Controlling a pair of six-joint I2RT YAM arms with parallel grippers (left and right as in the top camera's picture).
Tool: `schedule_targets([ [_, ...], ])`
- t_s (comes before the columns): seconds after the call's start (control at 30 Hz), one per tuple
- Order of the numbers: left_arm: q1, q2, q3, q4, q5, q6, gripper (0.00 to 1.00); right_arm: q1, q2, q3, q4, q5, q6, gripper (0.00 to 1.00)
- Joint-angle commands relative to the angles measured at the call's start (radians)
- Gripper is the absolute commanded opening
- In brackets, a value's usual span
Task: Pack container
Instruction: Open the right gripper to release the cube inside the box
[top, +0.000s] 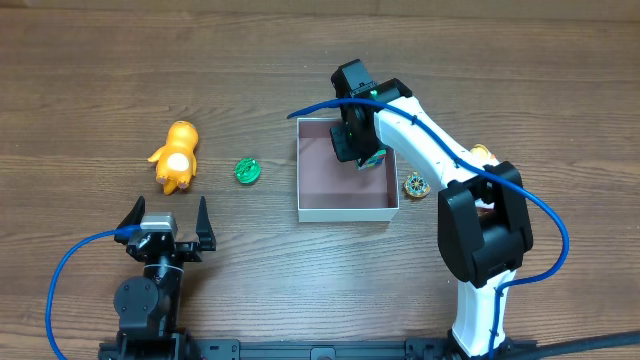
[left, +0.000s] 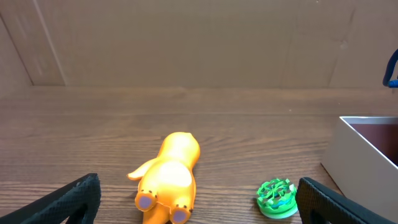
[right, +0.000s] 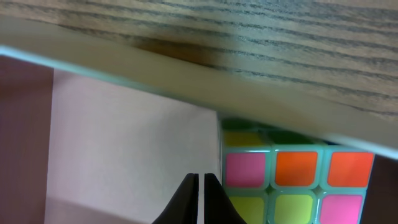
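Brown wood-grain table (top: 120, 60) under everything. Left of centre, a glossy orange plastic animal figure (top: 178, 157), lying flat with a pale patch on its upward side and stubby feet toward the near edge, their soles lilac in the left wrist view. Near it on the right, apart and not touching, a small round green plastic disc toy (top: 247, 171) with a ridged top, lying flat. Well over to the right, a small round gold-and-dark patterned disc (top: 417, 186), also flat. Close in the right wrist view, a stickered puzzle cube (right: 292, 180) with a pale teal frame: pink, orange and yellow squares facing, green above.
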Motion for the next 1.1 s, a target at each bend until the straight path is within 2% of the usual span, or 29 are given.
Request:
schedule_targets([
  [0.0, 0.006, -0.007, -0.003, -0.001, -0.006, 0.023, 1.00, 0.005, 0.004, -0.003, 0.019, 0.018, -0.007, 0.08],
  [1.07, 0.006, -0.007, -0.003, -0.001, -0.006, 0.023, 1.00, 0.005, 0.004, -0.003, 0.071, 0.117, 0.001, 0.09],
])
